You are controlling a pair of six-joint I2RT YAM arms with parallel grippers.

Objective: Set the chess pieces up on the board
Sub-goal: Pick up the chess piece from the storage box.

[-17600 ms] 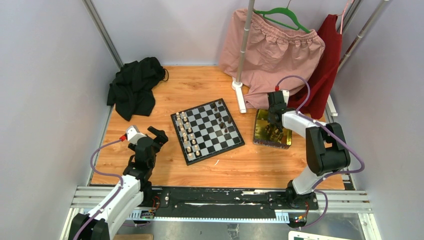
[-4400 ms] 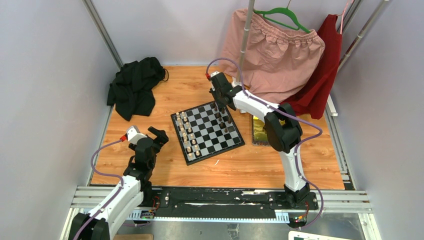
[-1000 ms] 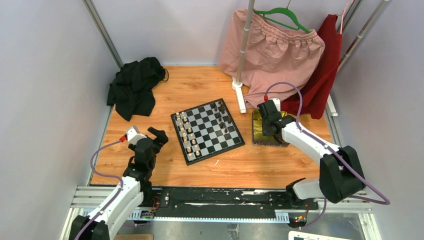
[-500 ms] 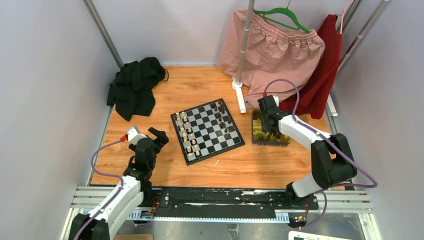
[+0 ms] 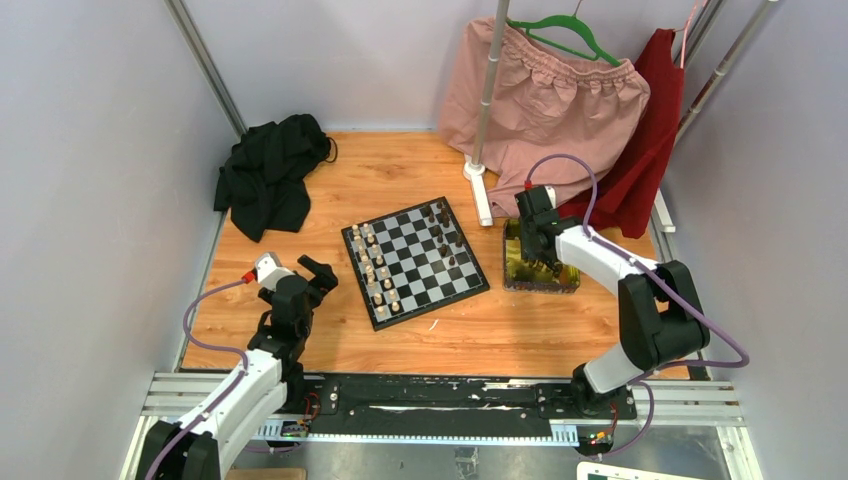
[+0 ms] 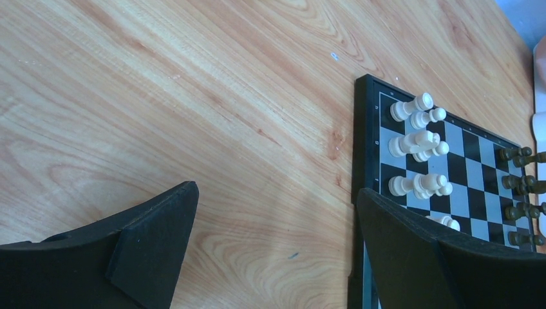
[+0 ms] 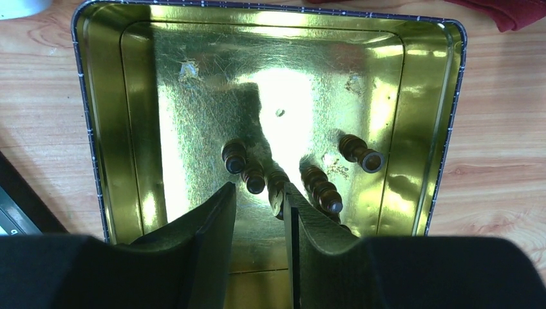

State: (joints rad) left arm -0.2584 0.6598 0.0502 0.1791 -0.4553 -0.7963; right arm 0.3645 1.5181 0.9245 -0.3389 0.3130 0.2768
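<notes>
The board (image 5: 440, 291) lies mid-table, cream-white chess pieces (image 5: 372, 265) along its left side and dark brown ones (image 5: 445, 236) at its far right. My right gripper (image 5: 541, 262) hangs low inside the yellow tin (image 5: 519, 272), open by a narrow gap. In the right wrist view the right gripper (image 7: 259, 188) has several dark pieces (image 7: 322, 187) lying on the tin floor (image 7: 116, 129) just past its tips; one touches the right finger's inner edge. My left gripper (image 5: 311, 275) is wide open over bare wood left of the board (image 6: 364, 129), nothing between its fingers (image 6: 275, 190).
A black cloth (image 5: 270, 176) is heaped at the far left. A pink garment (image 5: 560, 100) and a red one (image 5: 650, 130) hang at the back right beside a grey pole (image 5: 487, 110) with a white foot (image 5: 478, 192) just behind the tin.
Since several seconds ago my right arm left the board's far corner and came back over the tin. In the last second it shifted slightly and lowered. The left arm stayed still.
</notes>
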